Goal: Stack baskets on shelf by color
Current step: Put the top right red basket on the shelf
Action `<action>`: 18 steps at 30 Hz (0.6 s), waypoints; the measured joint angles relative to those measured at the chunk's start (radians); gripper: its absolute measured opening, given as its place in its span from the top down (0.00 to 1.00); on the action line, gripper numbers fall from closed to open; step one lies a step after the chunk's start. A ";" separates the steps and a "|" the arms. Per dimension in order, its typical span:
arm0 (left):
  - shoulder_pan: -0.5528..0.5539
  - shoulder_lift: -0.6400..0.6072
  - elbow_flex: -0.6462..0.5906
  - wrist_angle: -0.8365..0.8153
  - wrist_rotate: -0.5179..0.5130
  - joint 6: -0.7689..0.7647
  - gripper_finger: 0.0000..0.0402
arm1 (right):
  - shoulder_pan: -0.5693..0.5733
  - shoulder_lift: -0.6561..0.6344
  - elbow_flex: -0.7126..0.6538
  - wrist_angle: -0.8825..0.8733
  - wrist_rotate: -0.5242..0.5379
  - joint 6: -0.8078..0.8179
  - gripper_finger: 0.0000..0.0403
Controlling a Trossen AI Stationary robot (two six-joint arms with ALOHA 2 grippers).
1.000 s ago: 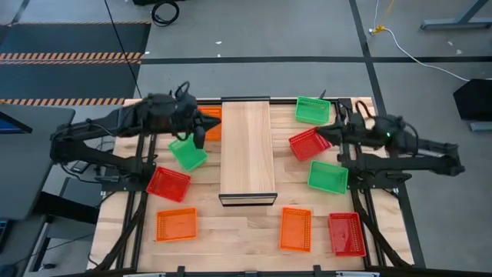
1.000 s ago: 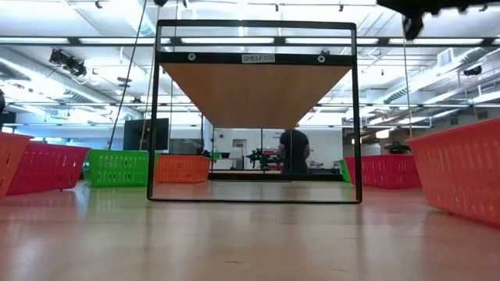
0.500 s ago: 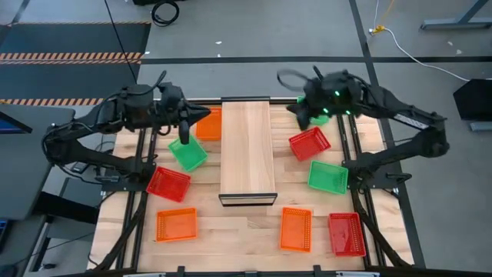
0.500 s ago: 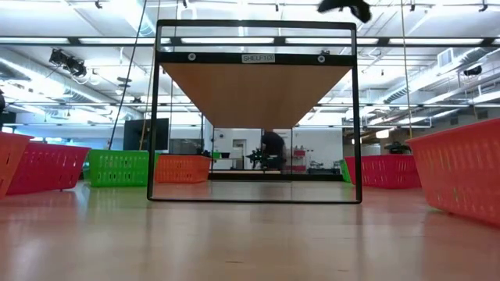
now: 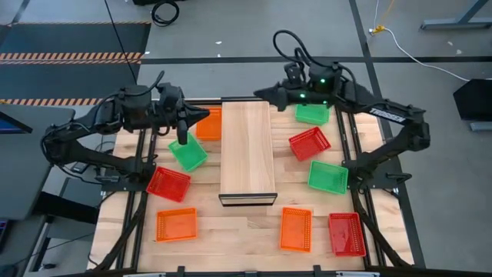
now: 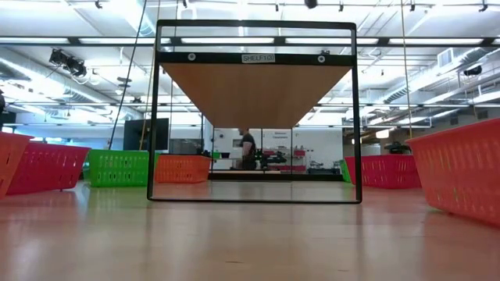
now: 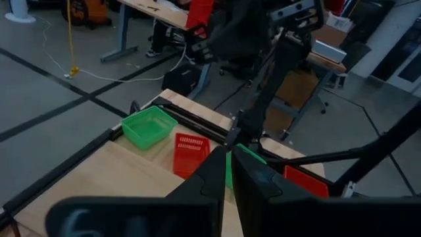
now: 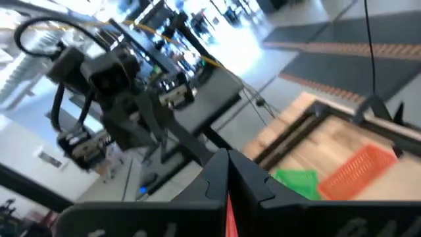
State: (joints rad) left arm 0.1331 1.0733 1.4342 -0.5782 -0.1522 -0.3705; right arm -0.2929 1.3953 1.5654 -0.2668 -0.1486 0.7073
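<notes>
Shelf [image 5: 247, 150] bare at table centre, nine baskets scattered on both sides of it. Left gripper [image 5: 182, 138], fingers together, over orange basket left of shelf. Right gripper [image 5: 261, 95], fingers together, holds nothing above shelf's far end.

The dark left arm reaches in from its side, its two-finger left gripper [image 5: 182, 139] held high with fingers pinched nearly together. The dark right arm is stretched high and far across — its right gripper [image 5: 260, 94] points sideways, fingers [image 8: 227, 174] pressed tight together.
</notes>
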 joint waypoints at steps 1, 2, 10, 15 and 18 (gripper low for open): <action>0.005 0.001 0.000 -0.003 0.000 -0.001 0.90 | -0.001 0.016 0.000 0.043 0.003 -0.012 0.97; 0.011 0.001 0.000 -0.003 -0.001 -0.003 0.89 | -0.005 0.030 0.000 0.074 -0.003 -0.036 0.97; 0.055 0.000 0.000 -0.001 -0.001 -0.002 0.85 | -0.068 0.078 0.000 -0.522 -0.031 -0.149 0.93; 0.056 0.000 0.000 -0.001 -0.010 0.000 0.85 | -0.078 0.076 0.000 -0.939 0.045 -0.229 0.79; 0.056 0.001 0.000 -0.003 -0.011 0.000 0.85 | -0.069 0.073 0.000 -1.063 0.105 -0.214 0.67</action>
State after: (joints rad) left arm 0.1890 1.0739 1.4338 -0.5809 -0.1628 -0.3705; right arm -0.3621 1.4679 1.5650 -1.3303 -0.0434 0.4933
